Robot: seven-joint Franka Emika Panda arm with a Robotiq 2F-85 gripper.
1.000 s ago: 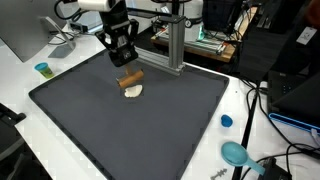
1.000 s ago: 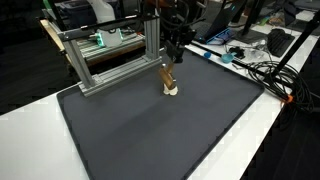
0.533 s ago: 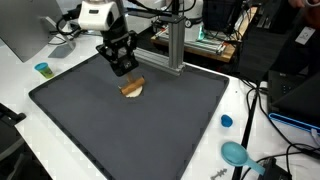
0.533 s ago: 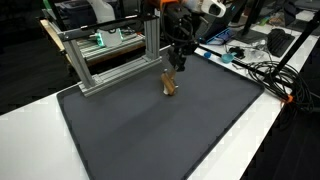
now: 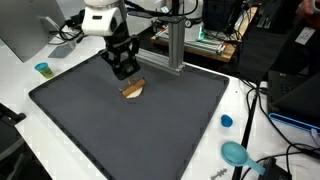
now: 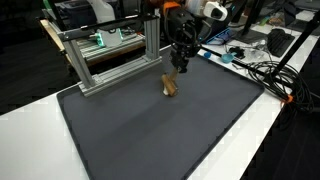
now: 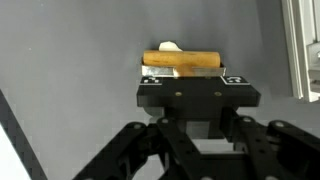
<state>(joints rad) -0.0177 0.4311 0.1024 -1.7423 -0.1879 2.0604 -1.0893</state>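
A short brown cylinder (image 5: 133,86) (image 6: 169,83) lies across a small white piece (image 5: 133,93) (image 6: 172,93) on the black mat (image 5: 120,130) (image 6: 150,135). My gripper (image 5: 127,75) (image 6: 180,68) stands right over it with its jaws closed on the cylinder's handle. In the wrist view the cylinder (image 7: 182,62) runs crosswise just past the gripper (image 7: 192,78), and a bit of the white piece (image 7: 168,46) shows behind it. The gripper's body hides the contact itself.
An aluminium frame (image 5: 175,45) (image 6: 110,55) stands at the mat's far edge, close to the gripper. On the white table are a small blue cup (image 5: 42,69), a blue cap (image 5: 226,121), a teal object (image 5: 236,153) and cables (image 6: 265,70).
The gripper has come down with the cylinder, which hung just above the white piece a second ago and now rests on it. The wrist has also tilted a little.
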